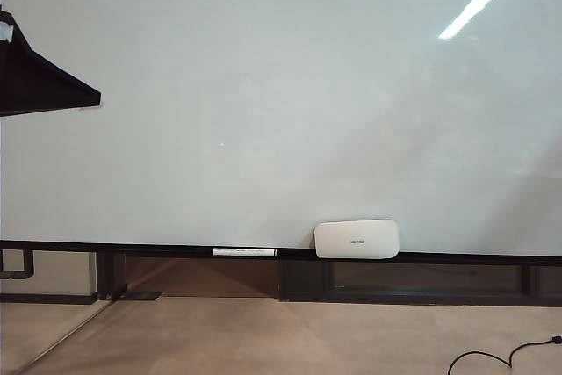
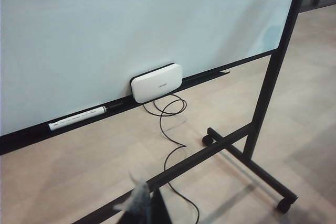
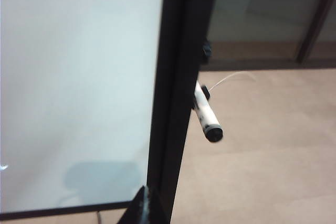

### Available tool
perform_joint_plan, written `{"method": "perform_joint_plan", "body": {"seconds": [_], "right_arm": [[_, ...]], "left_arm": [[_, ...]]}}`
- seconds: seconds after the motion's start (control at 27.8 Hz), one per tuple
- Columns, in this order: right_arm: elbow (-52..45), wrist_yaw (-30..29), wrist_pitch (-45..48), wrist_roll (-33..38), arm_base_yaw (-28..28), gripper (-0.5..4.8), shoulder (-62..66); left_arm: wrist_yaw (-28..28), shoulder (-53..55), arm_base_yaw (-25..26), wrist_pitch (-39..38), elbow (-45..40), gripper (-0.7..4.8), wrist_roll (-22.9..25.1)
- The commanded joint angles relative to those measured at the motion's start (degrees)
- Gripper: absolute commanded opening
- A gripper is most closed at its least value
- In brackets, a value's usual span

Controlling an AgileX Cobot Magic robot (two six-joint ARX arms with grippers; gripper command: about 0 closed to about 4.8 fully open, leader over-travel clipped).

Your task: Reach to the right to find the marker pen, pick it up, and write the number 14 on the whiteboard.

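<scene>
**Marker pen clipped to the board's side post, both grippers short of it**

Exterior view: the whiteboard (image 1: 263, 94) fills nearly the whole picture, glossy and unmarked, with a black rail along its lower edge. On that rail lies a slim white pen with black ends (image 1: 244, 252), and just beside it, leaning against the board, a white rounded eraser (image 1: 356, 239). A dark wedge-shaped piece (image 1: 39, 81) juts in at the left edge; it is the left gripper. The right gripper cannot be made out here.

Left wrist view: the board (image 2: 131, 24) stands on a black wheeled stand (image 2: 247, 156) over a pale floor. The eraser (image 2: 156, 82) and the white pen (image 2: 79, 118) sit on the rail, with a thin black cable (image 2: 170, 129) looping down below the eraser. Only a blurred grey tip of the left gripper (image 2: 140, 203) shows at the frame edge, well apart from the board; whether its jaws are parted cannot be told.

Right wrist view: the marker pen (image 3: 207, 115) sticks out from the board's black side post (image 3: 176, 87), seemingly held in a clip, its dark end toward the camera. The right gripper (image 3: 146, 206) is closed, empty, its dark tip near the post and short of the pen.
</scene>
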Motion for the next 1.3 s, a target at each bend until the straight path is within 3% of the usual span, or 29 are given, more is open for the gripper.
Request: {"method": "perform_joint_plan", "body": {"seconds": [0.04,0.25,0.5,0.61,0.72,0.86,1.12,1.3], "right_arm": [[2.3,-2.5,-3.7,0.0,-2.0,-0.01,1.2],[6.4,-4.0,-2.7,0.3,-2.8,-0.01,10.7],[10.0,-3.5,13.5,3.5,-2.8,0.00,20.9],[17.4,-10.3,12.9,8.2,-2.8,0.78,26.3],[22.9,-12.4,7.5,8.5,-2.8,0.79,28.3],[24.2,-12.3,7.6,6.1,-2.8,0.90,28.4],[24.2,-12.5,5.8,4.6,-2.8,2.48,28.5],[24.2,-12.4,5.5,2.5,-2.8,2.74,28.5]], "left_arm": [[0.0,0.0,-0.1,-0.4,0.3,-0.06,1.2],[-1.8,1.4,-0.1,-0.9,0.3,-0.06,2.3],[-5.4,1.7,-0.1,-1.1,0.3,-0.06,2.3],[-5.4,1.7,-0.1,-1.1,0.3,-0.06,2.3],[-5.4,1.7,-0.1,-1.2,0.3,-0.06,2.4],[-5.6,1.7,-0.1,-1.2,0.3,-0.06,2.8],[-5.6,1.7,-0.1,-1.3,0.3,-0.06,2.8],[-5.6,1.7,-0.1,-1.4,0.3,-0.06,3.1]]}}
